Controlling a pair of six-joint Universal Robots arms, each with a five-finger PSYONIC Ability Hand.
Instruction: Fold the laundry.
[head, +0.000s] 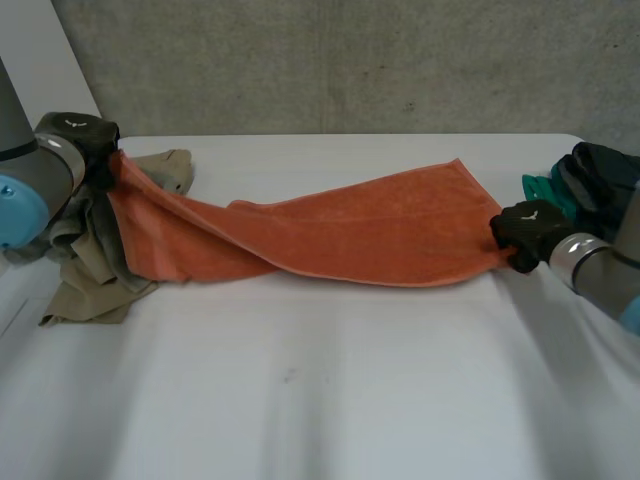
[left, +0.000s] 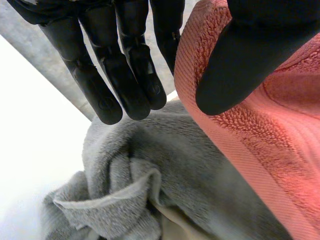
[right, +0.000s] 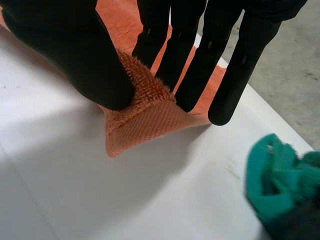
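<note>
An orange towel (head: 350, 230) is stretched out long across the white table (head: 320, 400). Each hand holds one end of it.

The left hand (head: 78, 135) is at the far left, up above the table. Its thumb (left: 240, 65) presses on the thick edge of the towel (left: 260, 140). Its fingers (left: 100, 85) are straight on the other side of that edge, so the towel is pinched between them. The towel hangs down from this hand and is twisted near that end.

Under the left hand is a heap of other laundry. There is a fluffy grey cloth (left: 150, 165) and a tan cloth (head: 90, 290), both all bunched up. Part of the towel lies over this heap.

The right hand (head: 525, 232) is low by the table at the right. Its thumb (right: 75, 55) and straight fingers (right: 190, 60) pinch a corner of the towel (right: 145, 125). The tip of that corner pokes out past the thumb and touches the table.

Near the right hand is a green cloth (right: 280, 180). A dark cloth (head: 600, 170) lies just beside it, at the table's right edge.
</note>
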